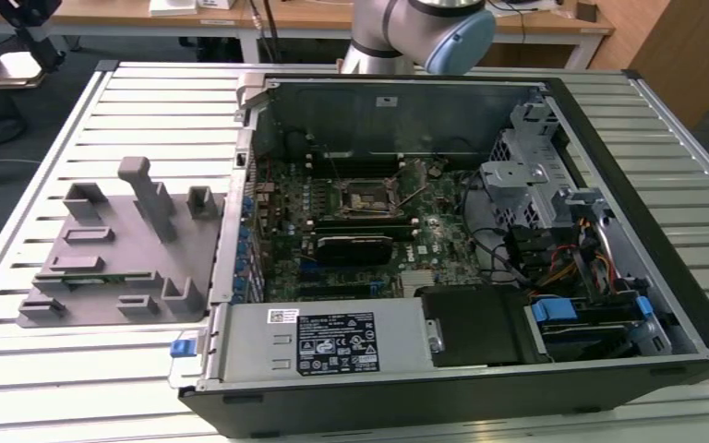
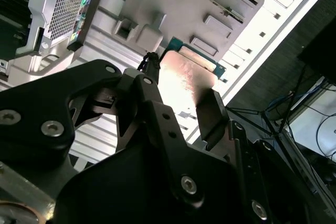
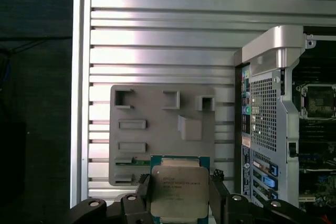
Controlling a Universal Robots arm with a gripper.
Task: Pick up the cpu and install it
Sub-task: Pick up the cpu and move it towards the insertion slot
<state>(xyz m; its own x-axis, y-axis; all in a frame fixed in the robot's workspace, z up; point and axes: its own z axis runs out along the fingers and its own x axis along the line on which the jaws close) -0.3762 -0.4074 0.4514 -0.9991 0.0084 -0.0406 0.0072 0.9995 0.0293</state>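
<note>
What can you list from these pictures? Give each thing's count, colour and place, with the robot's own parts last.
table: one, silver-white, slatted, under everything.
grey tray: one, grey, on the table at the exterior view's left.
computer case: one, black, open, on the table at the exterior view's right.
motherboard: one, green, inside the case.
cpu: one, silver-grey top, between the gripper's fingers, over the tray's edge.
arm: one, grey with a blue cap, beyond the case.
gripper: one, black, shut on the cpu.
</note>
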